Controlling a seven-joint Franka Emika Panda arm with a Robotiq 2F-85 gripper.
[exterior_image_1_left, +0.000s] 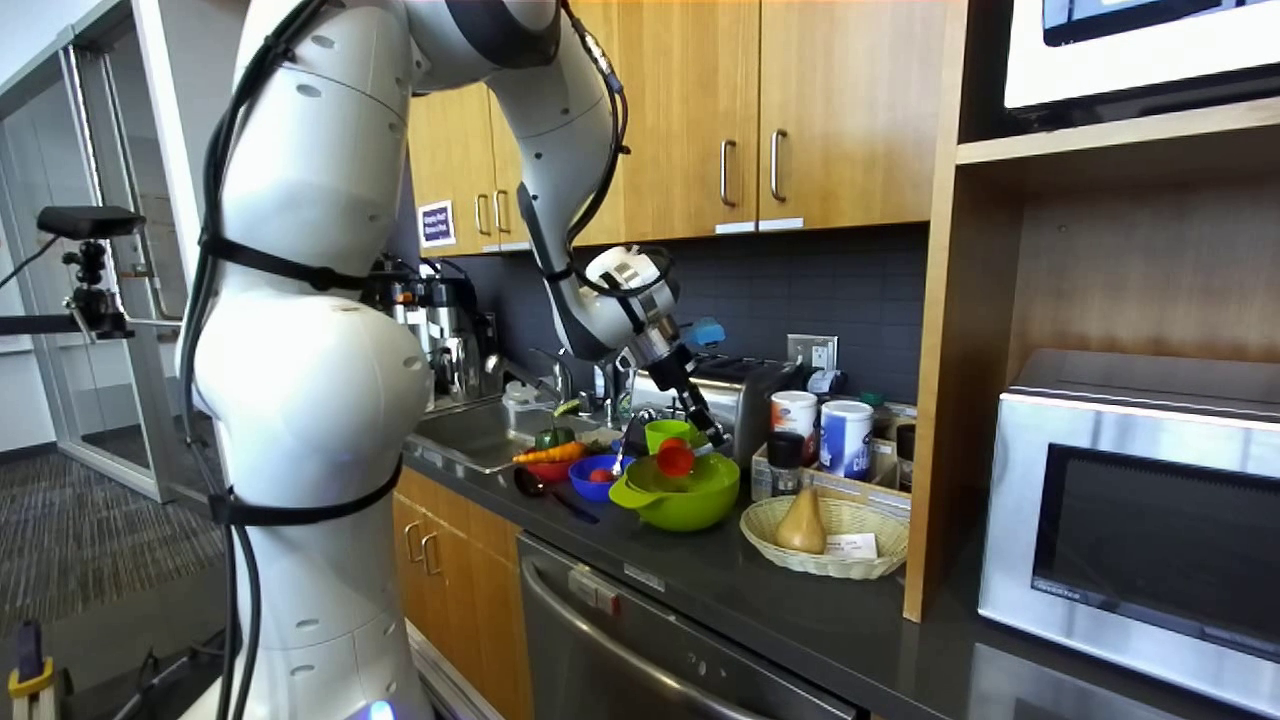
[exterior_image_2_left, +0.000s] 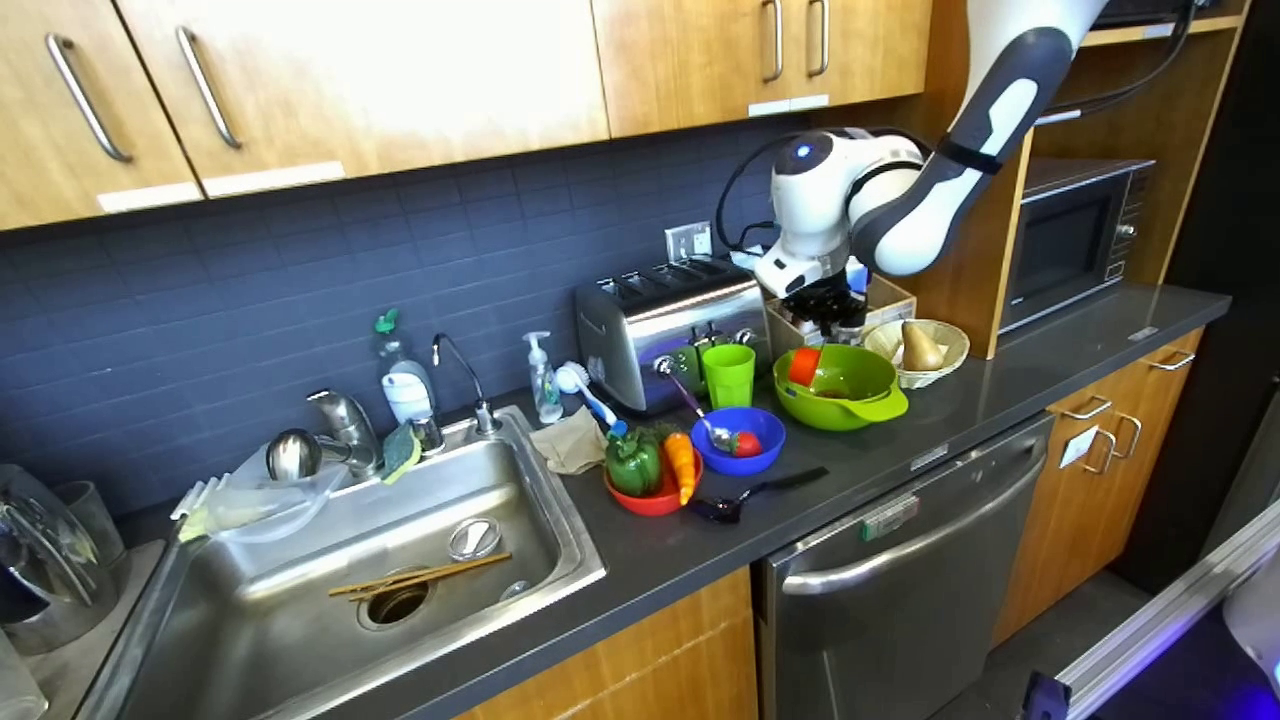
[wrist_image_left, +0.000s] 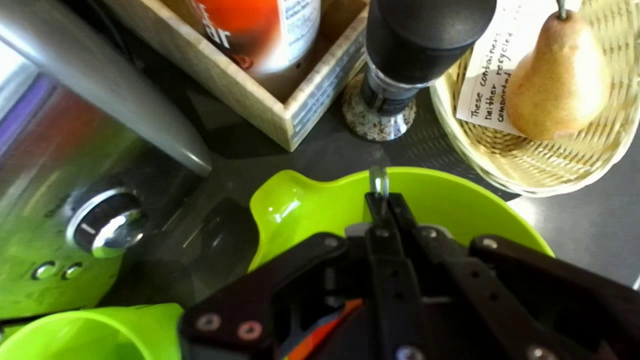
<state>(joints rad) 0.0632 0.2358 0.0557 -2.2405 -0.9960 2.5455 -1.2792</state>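
Observation:
My gripper (wrist_image_left: 384, 201) is shut on a thin, shiny handle (wrist_image_left: 379, 181), whose end sticks out past the fingertips. It appears to belong to a small red cup (exterior_image_1_left: 675, 458), which hangs tilted below the fingers, over the green bowl (exterior_image_1_left: 690, 508). In an exterior view the red cup (exterior_image_2_left: 803, 367) sits within the outline of the bowl's rim; whether it touches the bowl I cannot tell. Only an orange-red sliver of the cup (wrist_image_left: 325, 332) shows beneath the gripper in the wrist view. Reddish contents low in the bowl are hard to make out.
Beside the bowl stand a green tumbler (exterior_image_2_left: 730, 376), a steel toaster (exterior_image_2_left: 690, 345), a pepper grinder (wrist_image_left: 430, 35), a wooden box (wrist_image_left: 286, 117) and a wicker basket (exterior_image_1_left: 820, 566) with a pear. Farther along are a blue bowl (exterior_image_2_left: 745, 465), a red bowl (exterior_image_2_left: 650, 505), a black ladle (exterior_image_2_left: 790, 480) and the sink (exterior_image_2_left: 590, 560).

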